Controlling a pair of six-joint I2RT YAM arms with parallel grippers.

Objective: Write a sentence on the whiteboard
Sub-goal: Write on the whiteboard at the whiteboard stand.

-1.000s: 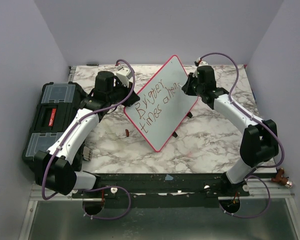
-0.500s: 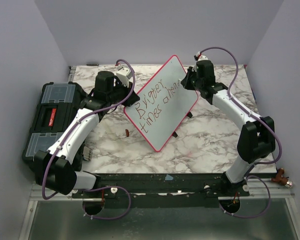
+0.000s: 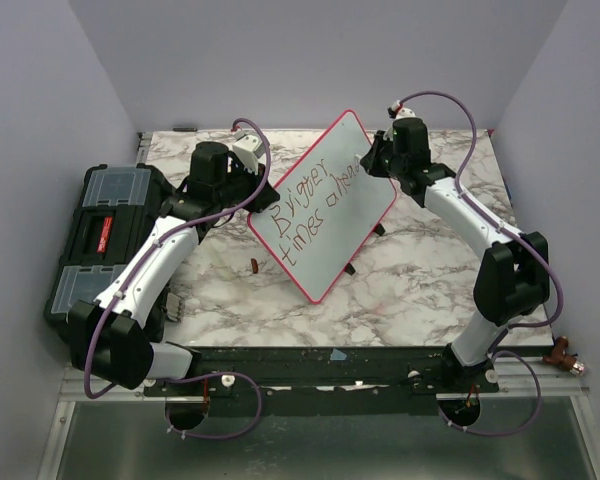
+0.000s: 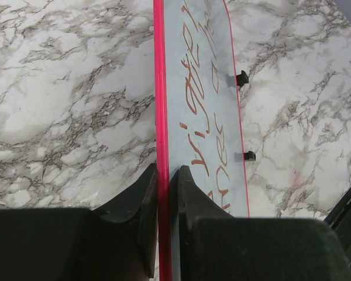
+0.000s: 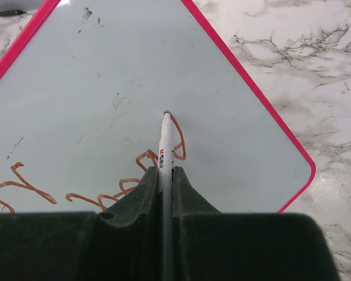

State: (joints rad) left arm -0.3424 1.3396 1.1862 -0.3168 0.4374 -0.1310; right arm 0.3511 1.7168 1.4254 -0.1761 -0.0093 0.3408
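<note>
Top view: the whiteboard (image 3: 325, 205) stands tilted above the marble tabletop (image 3: 420, 290), between the two arms, with its written face toward the camera. The sentence (image 3: 315, 205) runs across that face in two reddish-brown lines. The left claw (image 3: 256, 196) meets the board's left edge. The right claw (image 3: 370, 165) sits at the upper right of the face. A black toolbox (image 3: 98, 240) sits at the tabletop's left side, well apart from the board. A small dark reddish piece (image 3: 253, 265) lies on the tabletop near the board's lower left edge.

Left wrist view adds the grip itself. The board appears edge-on, and the left claw is clenched on its pink rim, one finger on each side. Two small black tabs (image 4: 241, 78) stick out from the far rim.

Right wrist view adds what the top view cannot resolve. The right claw is clamped on a white marker (image 5: 166, 146). Its tip touches the board at the top of the last stroke.
</note>
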